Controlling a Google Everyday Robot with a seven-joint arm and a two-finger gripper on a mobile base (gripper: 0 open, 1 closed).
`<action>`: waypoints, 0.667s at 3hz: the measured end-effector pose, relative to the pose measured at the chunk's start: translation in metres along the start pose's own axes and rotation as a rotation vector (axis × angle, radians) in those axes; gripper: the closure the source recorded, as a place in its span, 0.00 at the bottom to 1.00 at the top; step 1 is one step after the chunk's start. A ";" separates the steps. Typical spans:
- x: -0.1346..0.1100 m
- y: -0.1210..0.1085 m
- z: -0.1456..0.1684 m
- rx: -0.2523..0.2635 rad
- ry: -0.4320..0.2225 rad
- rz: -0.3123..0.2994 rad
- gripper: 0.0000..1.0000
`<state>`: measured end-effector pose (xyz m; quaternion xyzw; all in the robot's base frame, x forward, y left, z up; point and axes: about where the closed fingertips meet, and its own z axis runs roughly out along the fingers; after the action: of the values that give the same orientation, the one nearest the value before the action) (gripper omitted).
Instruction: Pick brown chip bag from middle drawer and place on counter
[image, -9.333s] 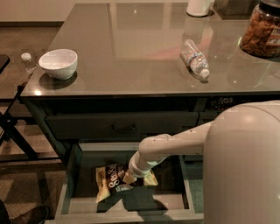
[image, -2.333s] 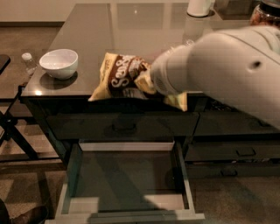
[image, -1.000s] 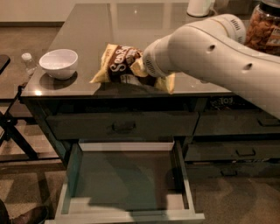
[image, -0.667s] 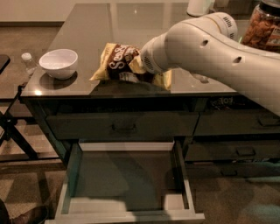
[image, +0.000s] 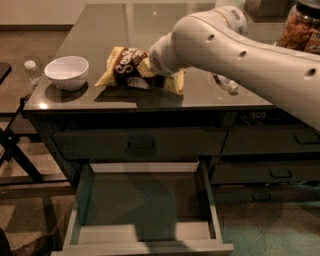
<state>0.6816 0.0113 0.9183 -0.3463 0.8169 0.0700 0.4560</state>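
Observation:
The brown chip bag (image: 125, 65) is at the front middle of the counter (image: 100, 35), low on or just above its glossy top. My gripper (image: 149, 75) is at the bag's right half, shut on it, mostly hidden by my white wrist. My white arm (image: 240, 45) reaches in from the right across the counter. The middle drawer (image: 145, 232) stands pulled open below, and its light grey inside holds nothing.
A white bowl (image: 67, 72) sits on the counter's left front. A clear water bottle (image: 226, 83) lies partly hidden behind my arm. A snack jar (image: 300, 27) stands at the back right. A handled drawer (image: 140, 144) is shut above the open one; narrower drawers (image: 272, 172) are to the right. A dark stand (image: 15, 150) is at the left.
The bag was lifted out of the drawer and up over the counter. In the last second my gripper carried it a little farther back and lower onto the counter.

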 end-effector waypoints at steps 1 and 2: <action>0.006 0.003 0.020 -0.028 0.011 0.000 1.00; 0.006 0.003 0.021 -0.029 0.011 -0.001 0.81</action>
<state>0.6921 0.0194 0.9007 -0.3534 0.8183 0.0796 0.4463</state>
